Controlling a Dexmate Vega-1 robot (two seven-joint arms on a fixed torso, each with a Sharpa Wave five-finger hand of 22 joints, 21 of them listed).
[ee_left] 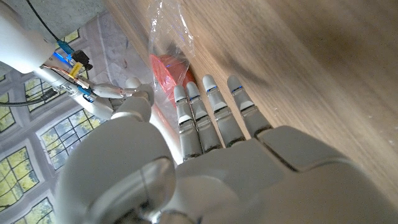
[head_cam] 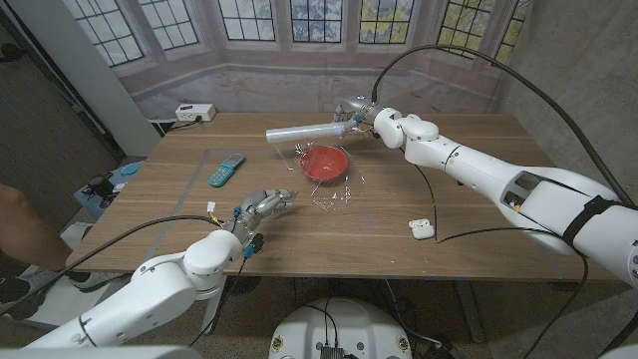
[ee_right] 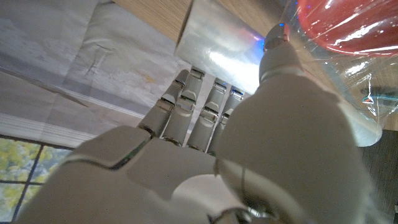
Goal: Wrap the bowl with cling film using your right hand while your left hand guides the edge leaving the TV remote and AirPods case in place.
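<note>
A red bowl (head_cam: 324, 162) stands mid-table under a sheet of cling film (head_cam: 336, 191) that trails down onto the wood in front of it. My right hand (head_cam: 357, 120) grips the cling film roll (head_cam: 302, 131) above the table just behind the bowl. In the right wrist view my right hand (ee_right: 205, 124) is against the roll (ee_right: 217, 50), with the bowl (ee_right: 348, 25) beside it. My left hand (head_cam: 261, 211) is near the front edge, fingers straight and pointing at the film's loose edge, holding nothing. The left wrist view shows its fingers (ee_left: 214, 115) close to the film (ee_left: 165, 25) and bowl (ee_left: 169, 71).
A teal TV remote (head_cam: 225, 169) lies left of the bowl. The white AirPods case (head_cam: 422, 228) sits at the front right, near a black cable. A white box (head_cam: 192, 113) stands at the far left corner. A person's leg (head_cam: 25, 224) shows at the left edge.
</note>
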